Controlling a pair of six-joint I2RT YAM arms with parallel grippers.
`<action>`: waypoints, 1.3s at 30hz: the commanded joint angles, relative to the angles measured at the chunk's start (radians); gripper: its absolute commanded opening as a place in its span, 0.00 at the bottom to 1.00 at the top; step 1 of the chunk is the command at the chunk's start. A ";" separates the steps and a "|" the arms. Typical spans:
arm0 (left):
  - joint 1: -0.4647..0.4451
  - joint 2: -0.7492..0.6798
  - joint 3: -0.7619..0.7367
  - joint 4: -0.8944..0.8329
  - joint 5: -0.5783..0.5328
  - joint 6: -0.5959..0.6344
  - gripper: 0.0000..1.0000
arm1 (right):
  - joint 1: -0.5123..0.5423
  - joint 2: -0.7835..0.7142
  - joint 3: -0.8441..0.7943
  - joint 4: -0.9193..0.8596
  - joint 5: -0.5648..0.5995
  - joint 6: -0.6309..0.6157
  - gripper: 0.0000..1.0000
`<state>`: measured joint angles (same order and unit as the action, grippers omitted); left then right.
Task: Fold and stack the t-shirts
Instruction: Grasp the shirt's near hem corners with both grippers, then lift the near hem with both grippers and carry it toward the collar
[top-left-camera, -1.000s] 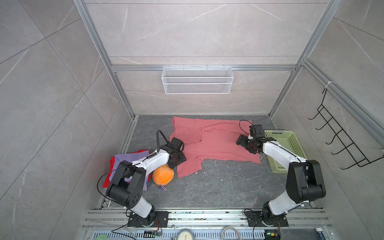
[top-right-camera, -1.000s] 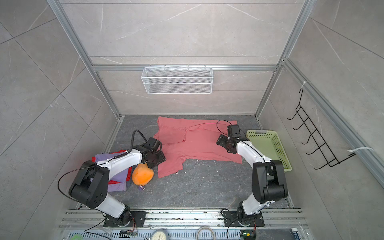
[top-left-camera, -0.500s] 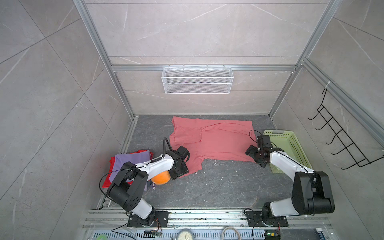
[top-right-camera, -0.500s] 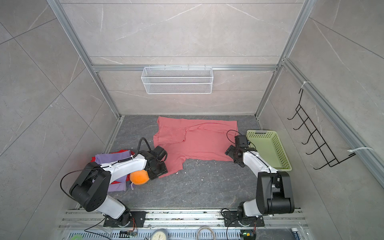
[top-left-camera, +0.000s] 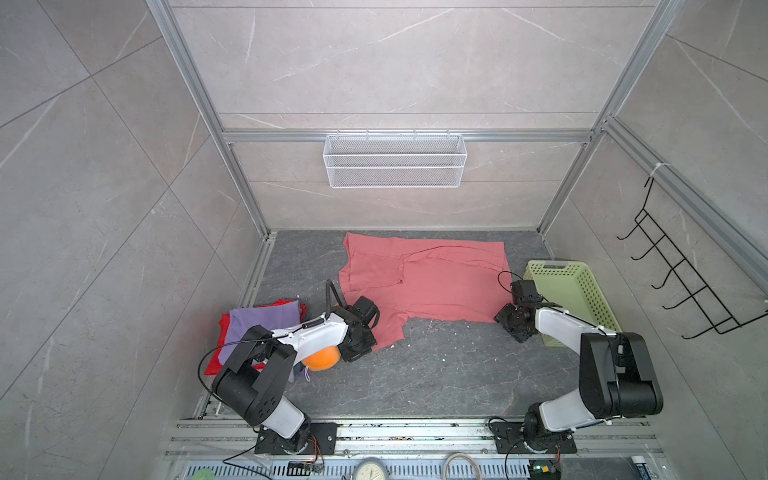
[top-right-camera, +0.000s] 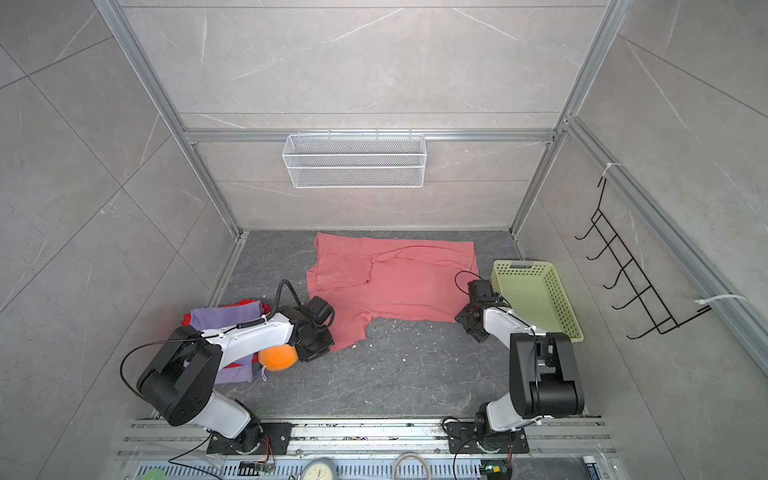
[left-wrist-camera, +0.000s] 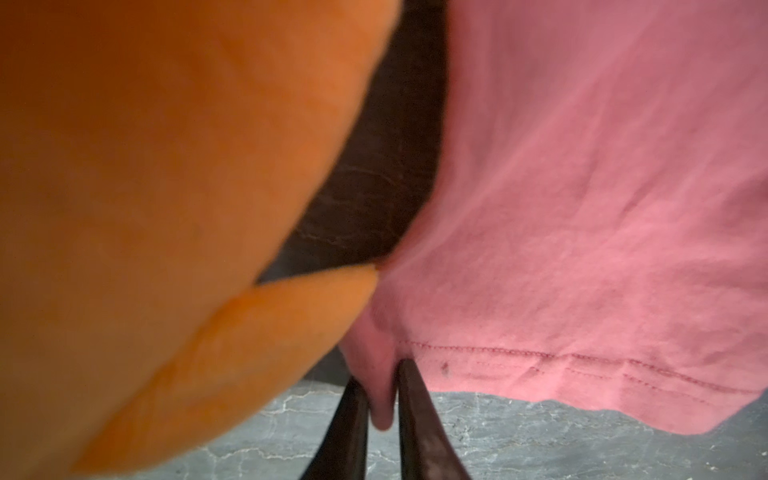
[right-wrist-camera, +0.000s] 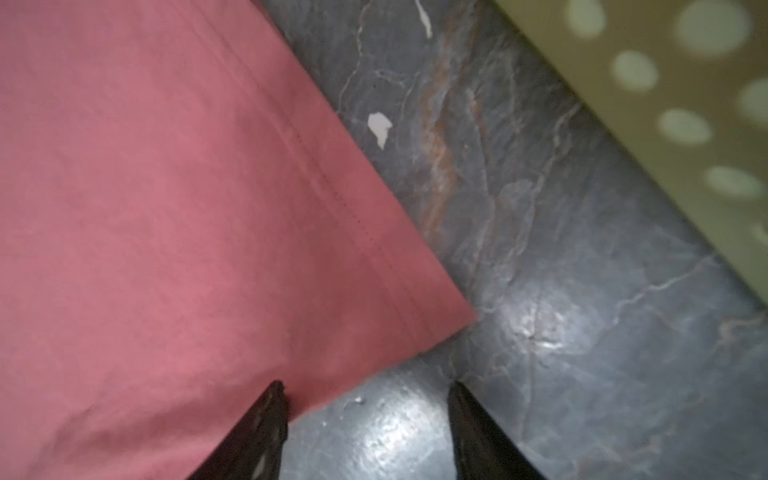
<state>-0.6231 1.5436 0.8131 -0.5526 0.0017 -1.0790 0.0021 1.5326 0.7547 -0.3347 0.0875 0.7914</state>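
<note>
Our left gripper (left-wrist-camera: 380, 376) is pinched shut on a small fold of the salmon-pink t-shirt (top-left-camera: 432, 286), right at the stitched hem near one corner. The left wrist view shows cloth bunched between the two dark fingers (left-wrist-camera: 415, 415). Close against that gripper we see the orange plush toy (top-left-camera: 320, 360). It fills much of the left wrist view and, in both top views, sits under the left arm, just beside the shirt's near-left corner.

Our right gripper (right-wrist-camera: 365, 386) stands open at the shirt's near-right corner. One finger (right-wrist-camera: 266, 424) is over the cloth edge, its partner is over the bare grey floor (top-left-camera: 436, 370), and the tip of the hemmed corner lies ahead of that second finger. We cannot tell whether that finger touches the cloth, and nothing is gripped on this side.

The pink shirt lies spread on the floor toward the back wall, mostly flat, with creases and a flap folded over on its left part. The pale green basket (top-left-camera: 569, 295) stands just beside the right gripper, on its outer side. At the floor's left edge the lavender t-shirt (top-left-camera: 262, 324) lies on the red t-shirt (top-left-camera: 214, 357), both partly covered by the left arm.
</note>
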 joint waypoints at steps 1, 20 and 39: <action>-0.003 -0.040 -0.024 0.008 -0.015 -0.018 0.14 | 0.001 0.056 0.012 -0.007 0.043 0.036 0.58; 0.001 -0.219 0.023 0.022 -0.075 0.096 0.00 | 0.019 -0.047 0.037 -0.008 0.051 -0.001 0.00; 0.303 0.202 0.704 0.161 0.181 0.473 0.00 | 0.019 0.168 0.406 -0.065 0.052 0.066 0.00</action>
<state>-0.3355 1.7115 1.4292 -0.4175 0.1291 -0.6922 0.0193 1.6657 1.1107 -0.3519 0.1200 0.8276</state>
